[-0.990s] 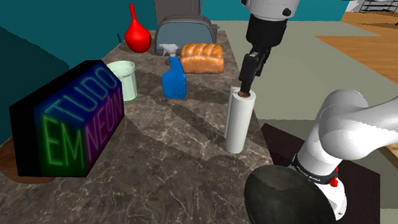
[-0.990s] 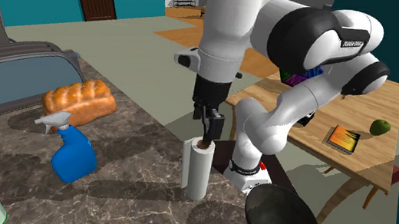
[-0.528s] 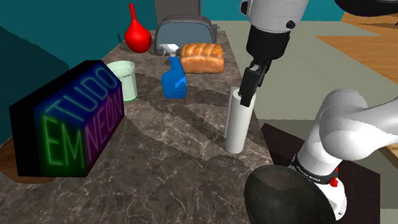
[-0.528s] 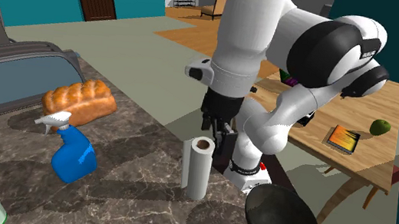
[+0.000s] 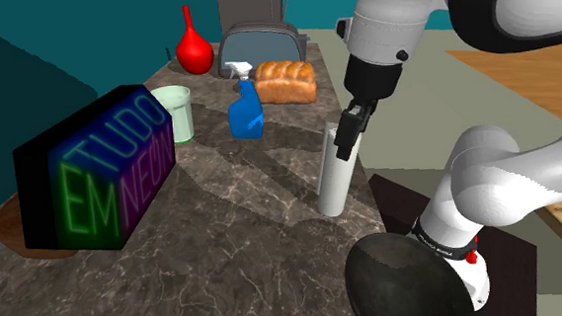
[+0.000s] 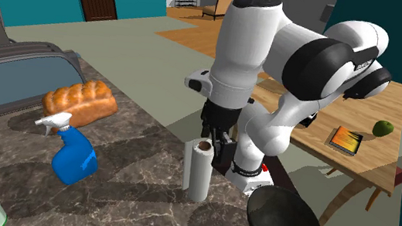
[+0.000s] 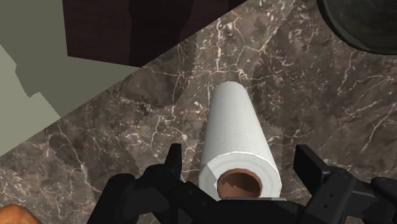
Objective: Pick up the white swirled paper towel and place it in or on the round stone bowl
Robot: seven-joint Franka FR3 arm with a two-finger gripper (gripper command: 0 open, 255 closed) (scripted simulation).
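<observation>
Fingers (image 7: 174,160) spread wide either side of upright paper towel roll (image 7: 234,137) top, not touching.

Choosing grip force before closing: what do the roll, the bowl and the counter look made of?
Roll: matte white with a brown core tube, likely paper on cardboard. Bowl: dull dark grey, faintly mottled, possibly stone, not certain. Counter: dark brown with white veins, marble-like stone, slight sheen.

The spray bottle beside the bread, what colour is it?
Blue spray bottle with a white trigger top, clearest in the second exterior view.
</observation>
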